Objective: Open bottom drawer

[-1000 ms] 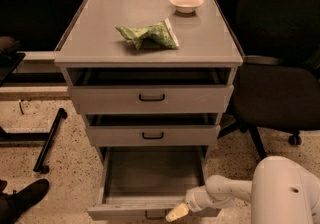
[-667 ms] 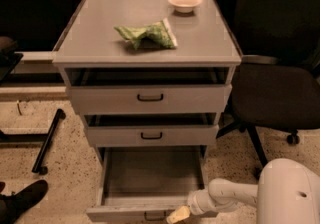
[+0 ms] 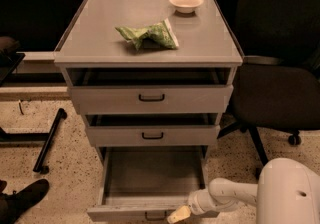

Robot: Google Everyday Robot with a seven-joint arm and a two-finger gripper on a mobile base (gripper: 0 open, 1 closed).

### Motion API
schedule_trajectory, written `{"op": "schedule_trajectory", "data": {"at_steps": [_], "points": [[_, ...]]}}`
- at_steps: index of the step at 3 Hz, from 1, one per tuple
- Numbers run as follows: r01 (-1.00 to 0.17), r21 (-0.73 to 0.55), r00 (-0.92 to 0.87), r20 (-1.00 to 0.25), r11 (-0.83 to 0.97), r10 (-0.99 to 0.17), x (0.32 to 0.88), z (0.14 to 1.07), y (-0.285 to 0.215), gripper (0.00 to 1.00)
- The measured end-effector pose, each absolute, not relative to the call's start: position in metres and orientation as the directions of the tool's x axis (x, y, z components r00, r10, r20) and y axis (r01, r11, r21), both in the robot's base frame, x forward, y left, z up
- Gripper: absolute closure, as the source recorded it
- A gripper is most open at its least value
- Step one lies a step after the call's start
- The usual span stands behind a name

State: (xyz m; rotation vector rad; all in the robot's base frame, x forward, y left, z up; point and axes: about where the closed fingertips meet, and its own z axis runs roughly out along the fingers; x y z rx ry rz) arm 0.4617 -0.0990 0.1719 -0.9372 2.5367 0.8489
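The robot's pale hand (image 3: 179, 214) sits at the front panel of the bottom drawer (image 3: 150, 178), just right of its small black loop handle (image 3: 155, 215) (spread or pressed together, one cannot tell). The boxy grey drawer, smooth and matt, stands well out, its front running left to right; any further pull lies straight toward the camera.
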Motion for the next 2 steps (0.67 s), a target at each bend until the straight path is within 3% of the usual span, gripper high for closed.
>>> {"op": "schedule_trajectory", "data": {"at_steps": [2], "points": [[-0.638,0.437,-0.765,-0.457,0.634,-0.454,0.4609,0.175,-0.1014,0.0]]}}
